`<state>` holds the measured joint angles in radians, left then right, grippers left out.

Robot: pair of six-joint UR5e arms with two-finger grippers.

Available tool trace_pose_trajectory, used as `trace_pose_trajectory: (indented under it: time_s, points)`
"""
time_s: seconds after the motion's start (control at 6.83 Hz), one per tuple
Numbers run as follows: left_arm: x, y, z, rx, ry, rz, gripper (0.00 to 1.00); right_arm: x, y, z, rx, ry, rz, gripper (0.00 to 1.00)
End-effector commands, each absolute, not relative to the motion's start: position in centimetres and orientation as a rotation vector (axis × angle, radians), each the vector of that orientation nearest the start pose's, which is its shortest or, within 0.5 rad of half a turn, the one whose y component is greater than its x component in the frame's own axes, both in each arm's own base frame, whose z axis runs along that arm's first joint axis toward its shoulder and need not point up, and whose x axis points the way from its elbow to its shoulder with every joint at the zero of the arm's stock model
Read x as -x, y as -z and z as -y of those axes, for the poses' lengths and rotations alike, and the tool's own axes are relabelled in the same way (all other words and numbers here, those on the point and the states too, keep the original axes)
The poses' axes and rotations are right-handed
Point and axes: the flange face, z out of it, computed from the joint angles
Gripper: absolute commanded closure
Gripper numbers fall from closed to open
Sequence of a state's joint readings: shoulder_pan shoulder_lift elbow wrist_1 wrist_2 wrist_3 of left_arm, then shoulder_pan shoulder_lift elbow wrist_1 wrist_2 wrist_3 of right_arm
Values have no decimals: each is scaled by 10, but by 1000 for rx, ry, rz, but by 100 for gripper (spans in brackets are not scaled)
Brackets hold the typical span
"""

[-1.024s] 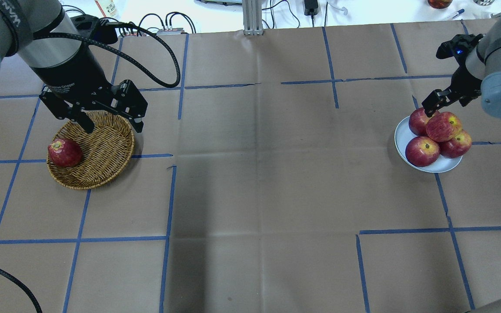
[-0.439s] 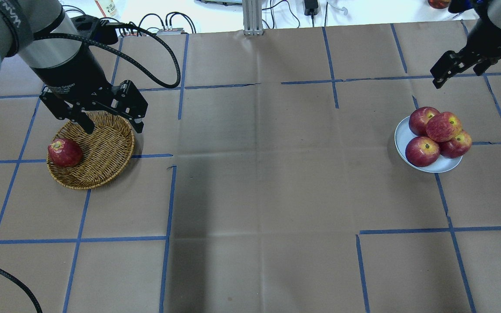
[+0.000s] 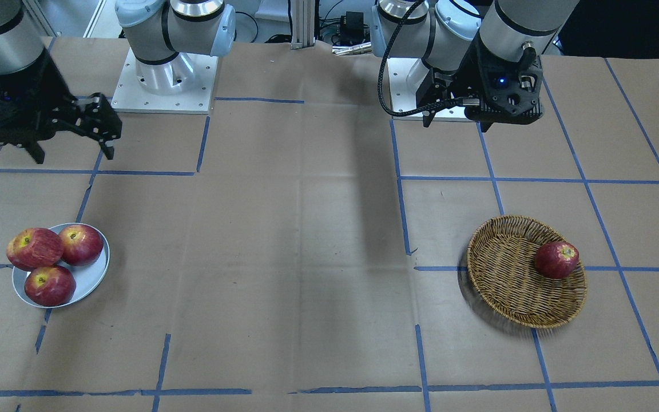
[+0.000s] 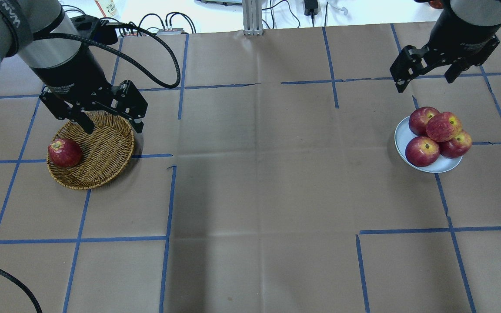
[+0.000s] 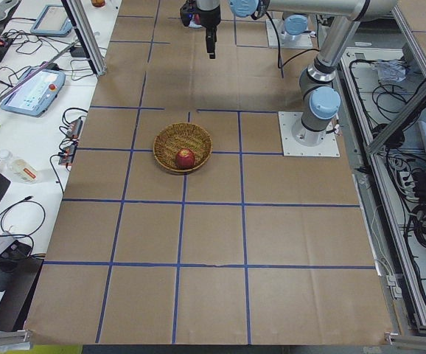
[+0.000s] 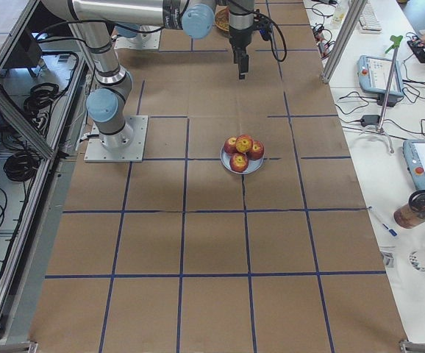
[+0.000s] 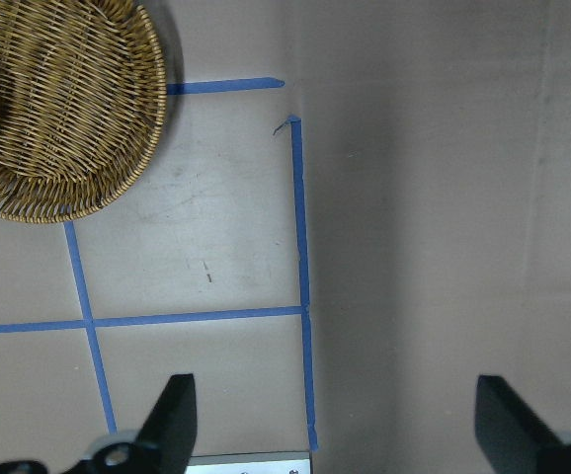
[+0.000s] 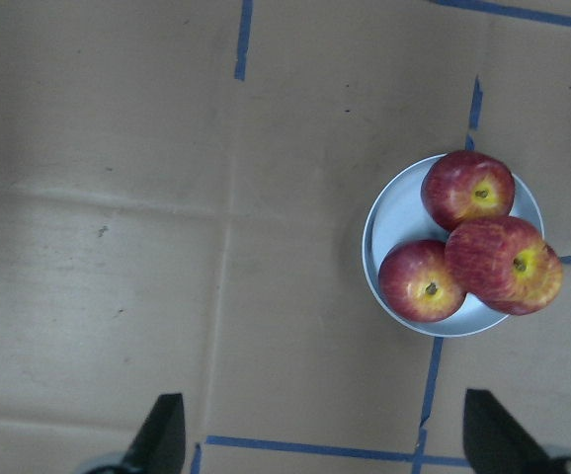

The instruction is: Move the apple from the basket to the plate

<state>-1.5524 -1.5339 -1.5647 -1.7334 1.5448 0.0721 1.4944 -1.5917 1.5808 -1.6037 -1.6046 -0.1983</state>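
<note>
The streaky orange-red apple (image 4: 444,126) with the yellow stem patch lies on top of three darker red apples on the pale grey-blue plate (image 4: 400,139). It also shows in the front view (image 3: 33,248) and the right wrist view (image 8: 506,262). My right gripper (image 4: 425,82) is open and empty, well above the table, to the left of the plate. The wicker basket (image 4: 102,152) holds one dark red apple (image 4: 64,153) at its left side. My left gripper (image 4: 114,129) is open and empty, high over bare table, to the right of the basket.
Brown paper with blue tape lines covers the table. Cables and a metal post (image 4: 252,17) lie beyond the far edge. The robot bases (image 3: 163,80) stand on the near side.
My right gripper has lifted off the apple pile on the plate and moved toward the middle of the table, open and empty. The apples stayed put. The left arm has not moved.
</note>
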Motion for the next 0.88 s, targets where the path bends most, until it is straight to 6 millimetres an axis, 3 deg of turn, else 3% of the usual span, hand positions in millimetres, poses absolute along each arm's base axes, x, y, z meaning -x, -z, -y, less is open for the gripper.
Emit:
trace_pose_trajectory:
  time_s: [0.0, 0.29, 0.73]
  points:
    - [127, -493, 466, -83, -188, -3166, 1, -148, -499, 468, 194, 9, -3166, 0]
    - [127, -495, 465, -85, -180, -3167, 1, -147, -485, 464, 190, -40, -3160, 0]
    - [127, -494, 465, -87, -183, -3167, 1, -145, -490, 461, 175, -18, -3159, 0]
